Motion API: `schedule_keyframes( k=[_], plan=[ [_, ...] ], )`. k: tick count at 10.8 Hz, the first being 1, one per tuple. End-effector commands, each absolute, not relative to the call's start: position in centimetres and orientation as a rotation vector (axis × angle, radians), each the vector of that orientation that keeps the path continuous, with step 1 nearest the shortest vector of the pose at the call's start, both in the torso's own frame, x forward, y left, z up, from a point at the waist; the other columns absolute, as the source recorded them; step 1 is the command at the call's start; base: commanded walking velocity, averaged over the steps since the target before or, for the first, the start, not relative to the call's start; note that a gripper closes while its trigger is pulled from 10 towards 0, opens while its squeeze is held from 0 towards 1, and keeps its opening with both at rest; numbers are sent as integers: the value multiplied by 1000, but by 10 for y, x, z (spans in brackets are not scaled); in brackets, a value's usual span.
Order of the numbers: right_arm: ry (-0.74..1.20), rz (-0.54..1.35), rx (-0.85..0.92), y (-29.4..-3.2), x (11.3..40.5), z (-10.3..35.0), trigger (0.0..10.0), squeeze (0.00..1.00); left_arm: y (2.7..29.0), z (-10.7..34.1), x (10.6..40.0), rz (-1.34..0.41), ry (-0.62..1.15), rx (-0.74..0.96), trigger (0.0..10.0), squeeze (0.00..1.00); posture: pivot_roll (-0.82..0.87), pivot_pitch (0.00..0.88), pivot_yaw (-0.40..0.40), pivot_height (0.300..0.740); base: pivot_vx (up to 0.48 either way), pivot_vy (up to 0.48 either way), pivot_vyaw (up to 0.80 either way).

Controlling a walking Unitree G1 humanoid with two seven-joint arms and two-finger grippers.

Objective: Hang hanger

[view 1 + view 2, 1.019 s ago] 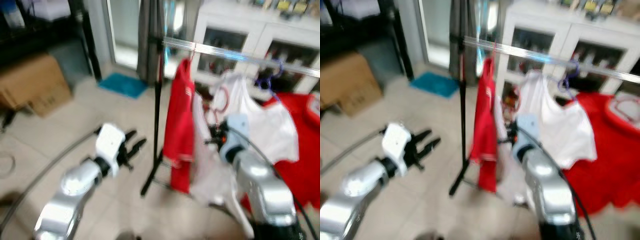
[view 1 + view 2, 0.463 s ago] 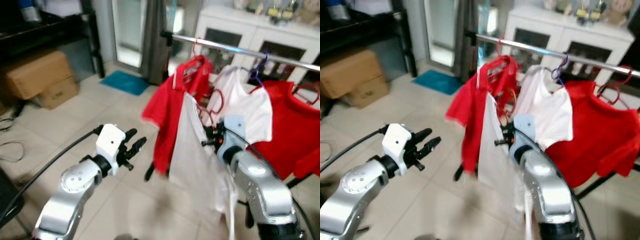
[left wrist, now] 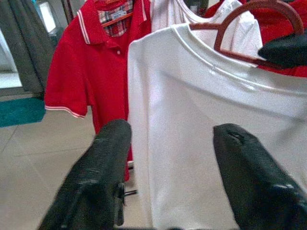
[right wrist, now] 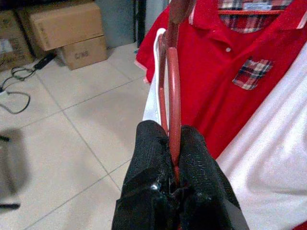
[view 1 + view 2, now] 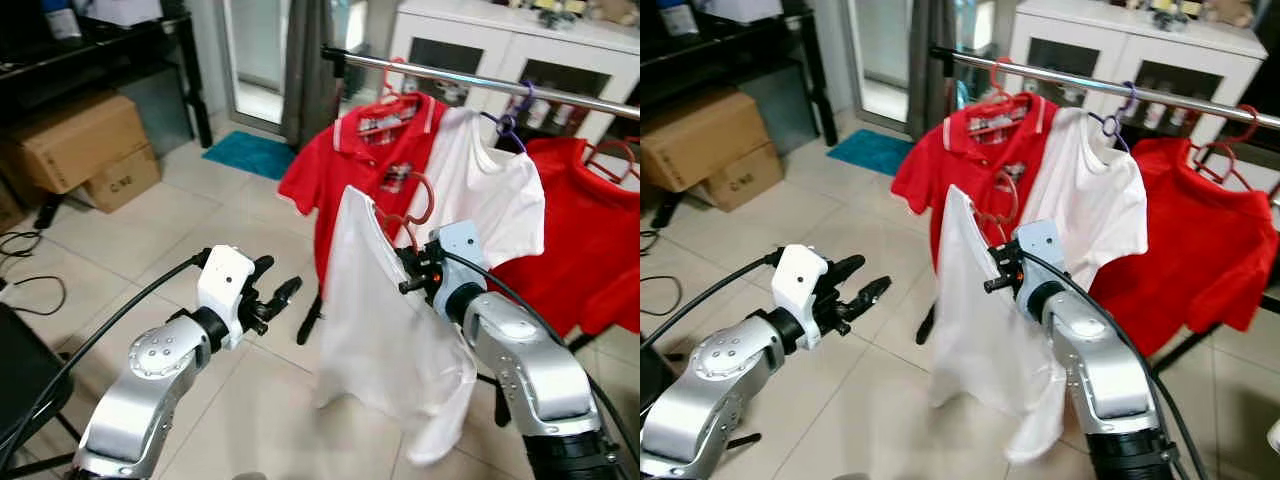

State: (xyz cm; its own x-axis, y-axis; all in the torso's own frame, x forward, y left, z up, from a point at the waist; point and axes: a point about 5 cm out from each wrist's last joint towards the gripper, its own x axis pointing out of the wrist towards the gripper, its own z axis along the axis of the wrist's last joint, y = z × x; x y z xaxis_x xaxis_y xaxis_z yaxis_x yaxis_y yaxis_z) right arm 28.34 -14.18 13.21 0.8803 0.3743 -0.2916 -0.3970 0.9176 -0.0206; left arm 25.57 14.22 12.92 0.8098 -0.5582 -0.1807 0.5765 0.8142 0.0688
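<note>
1. Red hanger [image 4: 173, 81]: carried a white T-shirt [image 5: 385, 330], clamped between the two black fingers of the right tool [image 4: 172, 158]. Its plane stood upright, with the hook uppermost at 12 o'clock from the fingers. It was not yet on the rail.
2. Clothes rail [image 5: 480, 82]: a silver bar lying across the view from 12 to 2 o'clock, above and beyond the held hanger. The hook lay below the bar, so the coming move looked to be a lift up and forward onto it.
3. Right arm: raised and bent, with the wrist at chest height and the tool pointing toward the rail. It was judged the nearer arm, since it already bore the load.
4. Left tool [image 5: 270, 300]: fingers apart and holding nothing. It was held forward at 9 o'clock from the shirt, near its hem side but not touching it.
5. Garments on the rail: a red polo shirt [image 5: 370, 150], a white shirt [image 5: 490, 200] and a red shirt [image 5: 585, 230]. The free stretch of bar was hard to judge.
6. Surroundings: a tiled floor [image 5: 150, 240], cardboard boxes [image 5: 75, 145] at 10 o'clock, and a white cabinet [image 5: 520, 40] behind the rail.
</note>
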Motion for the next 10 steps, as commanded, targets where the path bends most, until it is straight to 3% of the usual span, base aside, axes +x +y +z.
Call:
schedule_keyframes(
  k=[1,3,5,10],
  plan=[
    [255,454,-84,-136,285,143,0,0,140,130,260,-605,159,136,10000,1000,81,0,-45,740,0,0,0],
    [244,549,-96,-130,286,147,0,0,132,133,266,-618,166,150,10000,1000,97,0,-36,740,0,0,0],
    [205,709,-109,-113,278,159,0,0,127,140,280,-628,126,128,10000,0,73,0,-14,740,0,0,0],
    [157,815,-122,-103,275,170,0,0,121,138,298,-661,162,138,10000,0,54,0,6,740,0,0,0]
  ],
)
